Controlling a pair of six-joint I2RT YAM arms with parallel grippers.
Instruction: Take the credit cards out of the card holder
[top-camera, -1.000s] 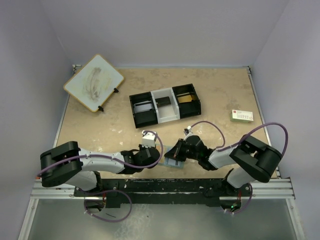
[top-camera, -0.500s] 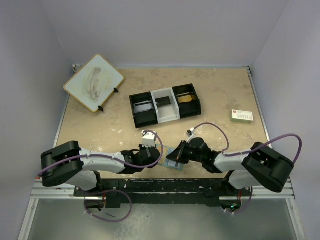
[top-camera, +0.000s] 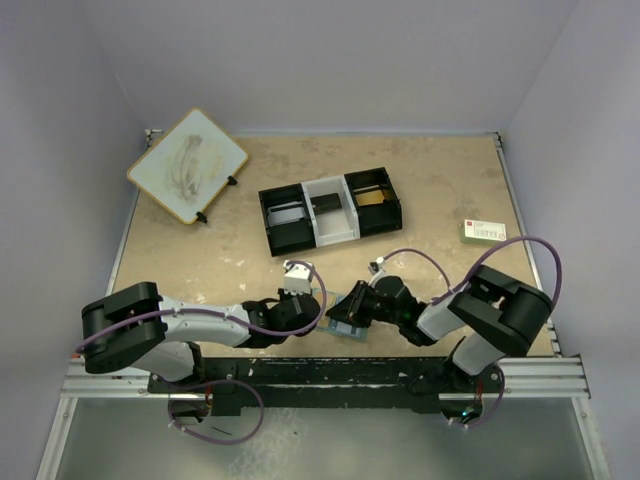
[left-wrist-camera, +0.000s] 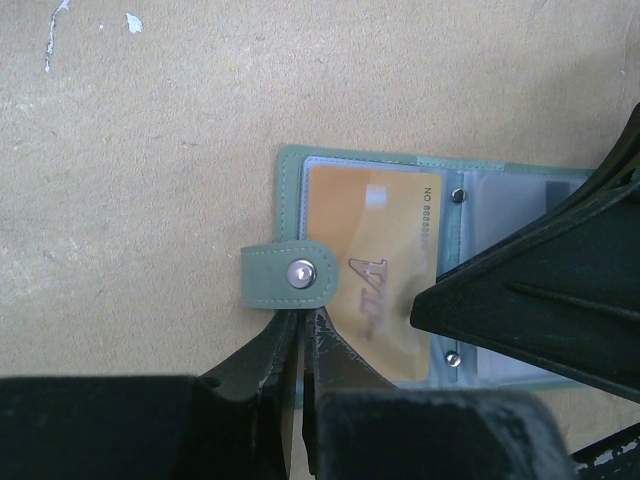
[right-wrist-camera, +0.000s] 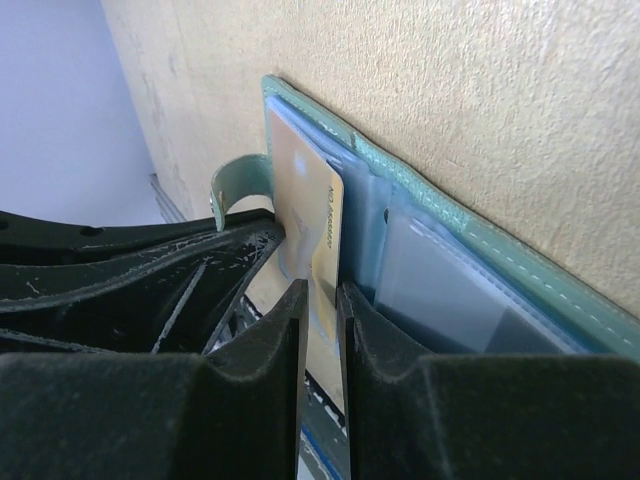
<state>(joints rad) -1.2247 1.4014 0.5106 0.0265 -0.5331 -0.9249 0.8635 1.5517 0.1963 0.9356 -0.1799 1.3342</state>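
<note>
Orange-gold card (left-wrist-camera: 370, 270) lies face up in the left half of the opened card holder (left-wrist-camera: 290, 165), which rests flat on the table (top-camera: 420, 190) near its front edge, between the two arms. A second, pale card sits in the pocket past the fold (left-wrist-camera: 510, 200).

The right gripper (right-wrist-camera: 320, 295) is the nearer tool. It reaches in from the fold side, with one finger above and one below the card edge that faces the fold. The jaws stand a narrow slot apart with the card edge inside it. Whether the pads bear on the card cannot be told.

The left gripper (left-wrist-camera: 302, 330) is closed, its tips against the holder's outer edge just beside the clasp tab (left-wrist-camera: 290, 275). The card's long axis runs in line with the left fingers and crosswise to the right ones.

Judgement: extraction needs a firm pinch, then a pull. Bare table lies to the right; the compartment tray (top-camera: 328, 210) stands well apart.
</note>
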